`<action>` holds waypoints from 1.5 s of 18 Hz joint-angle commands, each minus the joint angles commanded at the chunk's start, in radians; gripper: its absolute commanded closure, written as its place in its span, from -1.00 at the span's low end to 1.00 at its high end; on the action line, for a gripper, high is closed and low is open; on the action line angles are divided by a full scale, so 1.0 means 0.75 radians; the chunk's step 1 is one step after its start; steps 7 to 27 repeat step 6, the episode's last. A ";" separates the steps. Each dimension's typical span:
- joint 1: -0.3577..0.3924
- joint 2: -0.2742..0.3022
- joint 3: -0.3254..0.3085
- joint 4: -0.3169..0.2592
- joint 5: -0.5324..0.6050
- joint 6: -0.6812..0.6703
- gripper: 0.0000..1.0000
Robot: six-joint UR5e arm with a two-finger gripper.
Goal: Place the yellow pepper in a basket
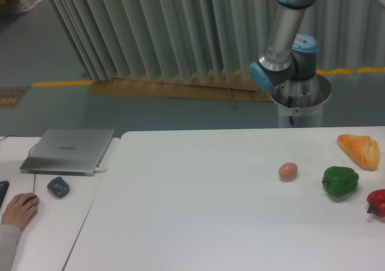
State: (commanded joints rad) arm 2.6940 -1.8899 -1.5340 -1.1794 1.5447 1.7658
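Far left, a person's hand rests on a dark mouse at the edge of the side desk, sleeve just showing in the corner. Next to it sits a small dark grey lump, and behind that a closed silver laptop with a faint logo on its lid, too small to read. A thin cable runs along the desk beside it.

Moving right, we cross onto the big white table. An egg, brownish-pink, lies on its own right of the middle. Then the green pepper, glossy and upright, and behind it at the right edge an orange-yellow crusty bread wedge. At the very edge, cut off by the frame, a red pepper peeks in.

Above the table's back edge the robot arm rises from its pedestal, grey tubes and blue joint caps, and runs out the top of the picture. Its claw is out of shot, so its state cannot be seen. The yellow pepper and basket are nowhere in this view.
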 joint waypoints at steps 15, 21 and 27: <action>-0.092 0.123 -0.121 -0.080 -0.063 -0.049 -1.00; -0.092 0.123 -0.121 -0.080 -0.063 -0.049 -1.00; -0.092 0.123 -0.121 -0.080 -0.063 -0.049 -1.00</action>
